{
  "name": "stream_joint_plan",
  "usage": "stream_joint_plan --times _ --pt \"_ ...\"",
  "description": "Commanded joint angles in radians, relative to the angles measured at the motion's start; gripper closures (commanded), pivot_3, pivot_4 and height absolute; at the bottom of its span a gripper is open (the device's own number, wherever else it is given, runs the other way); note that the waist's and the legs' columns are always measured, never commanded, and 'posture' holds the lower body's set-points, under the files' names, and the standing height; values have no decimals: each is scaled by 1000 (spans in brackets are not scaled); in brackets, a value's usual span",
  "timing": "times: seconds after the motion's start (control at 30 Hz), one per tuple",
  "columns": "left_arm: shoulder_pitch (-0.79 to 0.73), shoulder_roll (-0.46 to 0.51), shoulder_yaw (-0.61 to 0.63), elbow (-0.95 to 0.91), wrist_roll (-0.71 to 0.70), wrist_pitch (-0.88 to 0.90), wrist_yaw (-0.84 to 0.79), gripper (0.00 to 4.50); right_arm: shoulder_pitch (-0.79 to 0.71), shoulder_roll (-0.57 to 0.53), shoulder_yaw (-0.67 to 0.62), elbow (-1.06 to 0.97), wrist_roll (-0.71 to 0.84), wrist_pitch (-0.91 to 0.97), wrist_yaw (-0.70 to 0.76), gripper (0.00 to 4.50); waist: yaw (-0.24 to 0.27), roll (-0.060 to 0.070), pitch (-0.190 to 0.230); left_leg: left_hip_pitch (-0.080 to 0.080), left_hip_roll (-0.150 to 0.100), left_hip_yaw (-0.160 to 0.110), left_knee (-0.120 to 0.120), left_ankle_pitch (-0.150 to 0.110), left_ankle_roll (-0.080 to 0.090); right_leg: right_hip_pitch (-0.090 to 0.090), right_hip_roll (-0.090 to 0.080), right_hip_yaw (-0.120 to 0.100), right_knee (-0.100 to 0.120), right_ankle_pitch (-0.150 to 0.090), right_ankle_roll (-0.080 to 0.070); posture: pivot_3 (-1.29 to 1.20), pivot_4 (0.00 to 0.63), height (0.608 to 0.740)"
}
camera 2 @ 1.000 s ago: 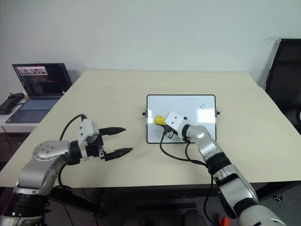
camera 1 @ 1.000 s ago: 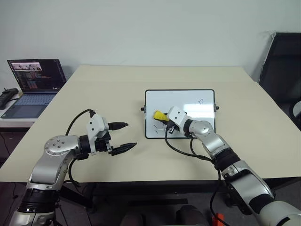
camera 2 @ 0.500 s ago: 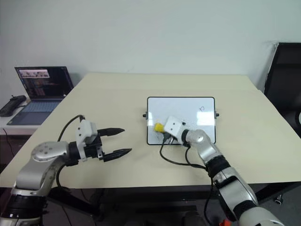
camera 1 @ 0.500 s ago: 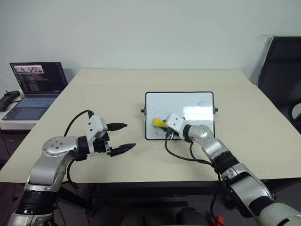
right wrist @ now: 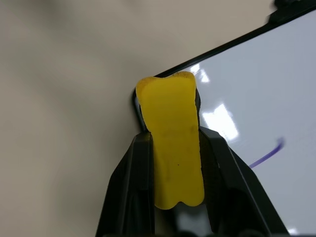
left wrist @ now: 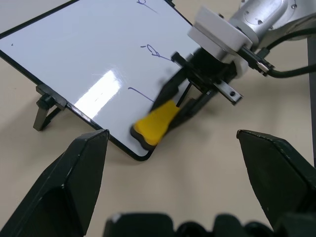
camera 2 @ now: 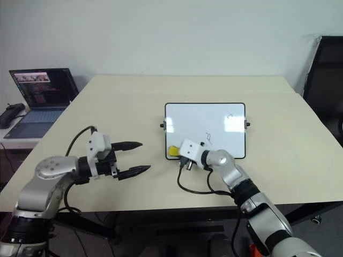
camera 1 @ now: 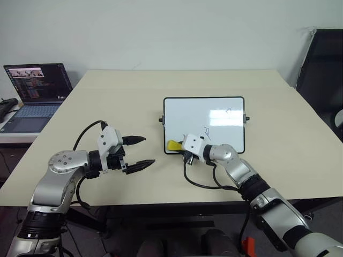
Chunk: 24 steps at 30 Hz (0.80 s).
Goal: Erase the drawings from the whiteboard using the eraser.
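The whiteboard point(camera 1: 199, 115) lies flat on the table in front of me. My right gripper point(camera 1: 178, 146) is shut on the yellow eraser point(camera 1: 172, 145), which rests on the board's near left corner, its tip over the black frame point(right wrist: 170, 94). Thin blue drawings remain: a scribble near the middle point(camera 1: 205, 130), a small one toward the far right point(camera 1: 228, 111), and a stroke close to the eraser point(left wrist: 140, 94). My left gripper point(camera 1: 148, 151) hovers open over the table to the left of the board, holding nothing.
An open laptop point(camera 1: 35, 90) sits on a side desk at far left, with a black object point(camera 1: 5, 104) beside it. A black chair point(camera 1: 325, 69) stands at far right. The beige table point(camera 1: 118, 101) spreads wide around the board.
My right gripper has slid the eraser toward me and left, from the board's left-middle area to its near left corner. The left arm has stayed put.
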Motion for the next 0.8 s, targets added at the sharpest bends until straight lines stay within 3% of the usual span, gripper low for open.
stream_joint_plan --times 0.03,0.47,0.8 --pt "-21 4 8 -18 -4 -14 -3 0 -16 -32 -50 51 -27 27 -58 3620 3 0 3 0 0 1 -1 0 0 -1 1 -1 0 0 0 0 150 740" --pt "-39 -5 -6 -12 -3 -14 -9 0 -81 -113 -135 32 -26 43 -146 3621 19 1 16 -15 -6 -3 0 0 1 -7 0 -3 -2 0 -1 0 150 740" --pt "-48 -8 -16 -9 -4 -15 -11 0 24 -129 -75 -79 -2 77 45 3622 23 1 17 -16 -6 -4 -4 0 0 -7 0 -3 -6 0 -1 0 150 740"
